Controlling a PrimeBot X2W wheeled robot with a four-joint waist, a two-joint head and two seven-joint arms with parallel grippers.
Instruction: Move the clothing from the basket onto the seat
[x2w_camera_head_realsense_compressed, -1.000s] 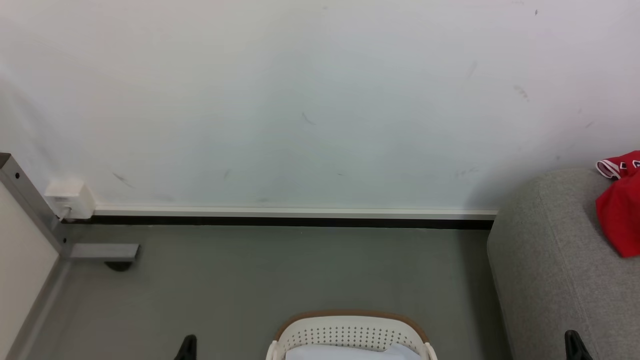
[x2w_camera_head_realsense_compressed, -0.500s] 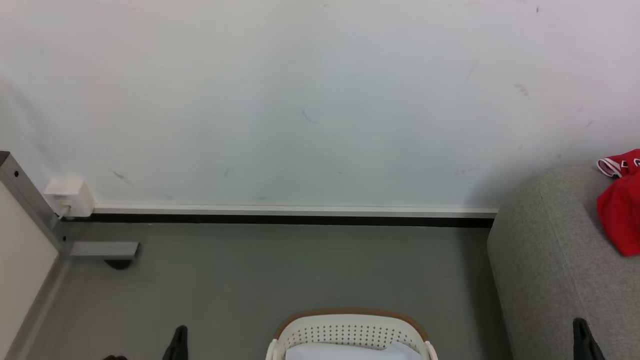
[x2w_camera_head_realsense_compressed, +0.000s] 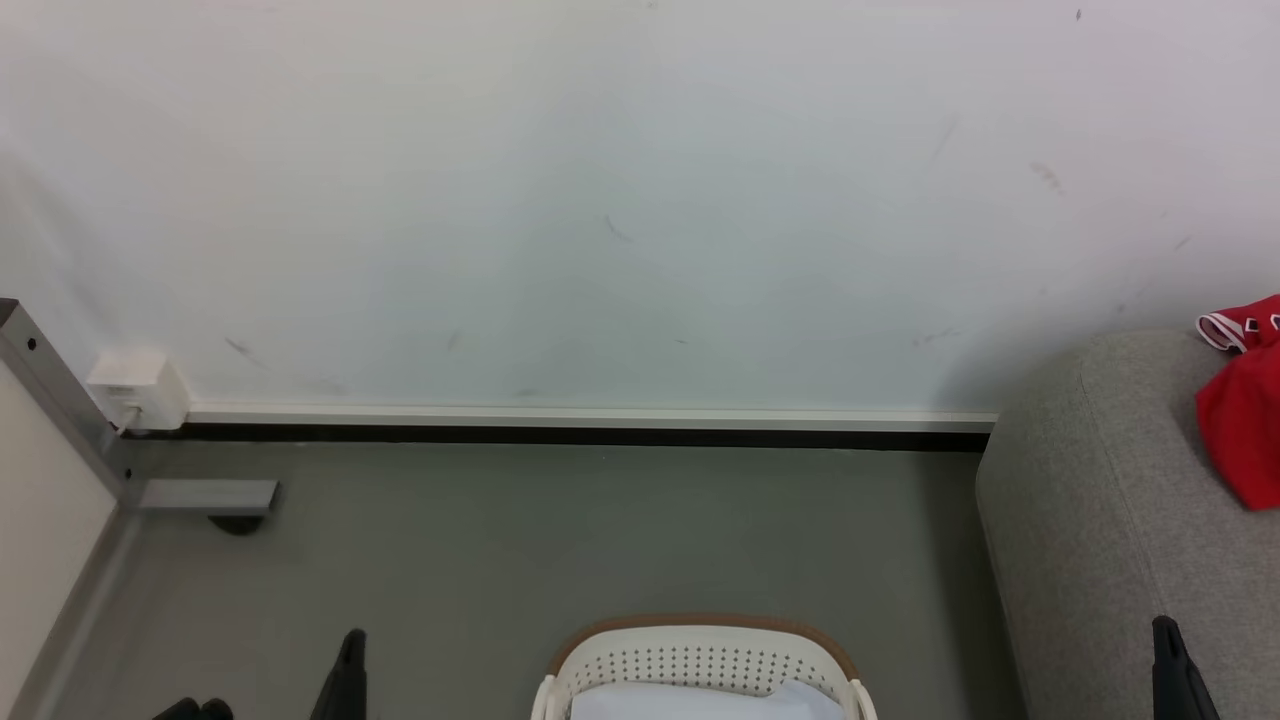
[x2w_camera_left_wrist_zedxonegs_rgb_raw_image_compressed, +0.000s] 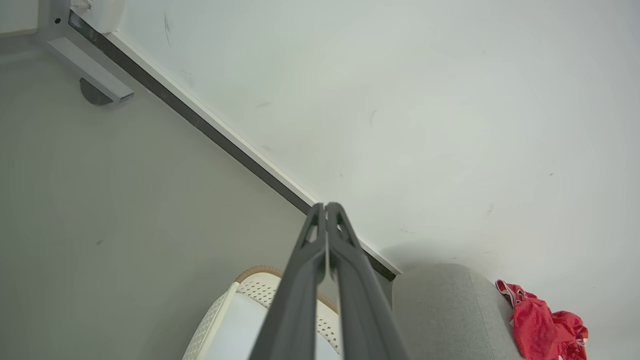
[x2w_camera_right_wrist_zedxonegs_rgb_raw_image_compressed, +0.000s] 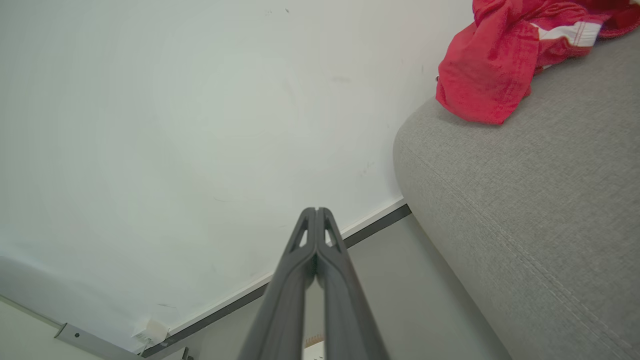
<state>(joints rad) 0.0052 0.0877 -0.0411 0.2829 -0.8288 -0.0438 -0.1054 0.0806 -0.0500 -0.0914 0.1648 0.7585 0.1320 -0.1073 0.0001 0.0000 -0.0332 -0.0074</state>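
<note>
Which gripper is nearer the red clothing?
The right gripper: it sits by the seat bearing the clothing; the left gripper is beyond the basket, over floor.

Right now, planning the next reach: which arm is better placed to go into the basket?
Left, likely. The left jaws, shut and empty, stand nearer the basket; the right jaws, also shut, are farther off by the seat.
</note>
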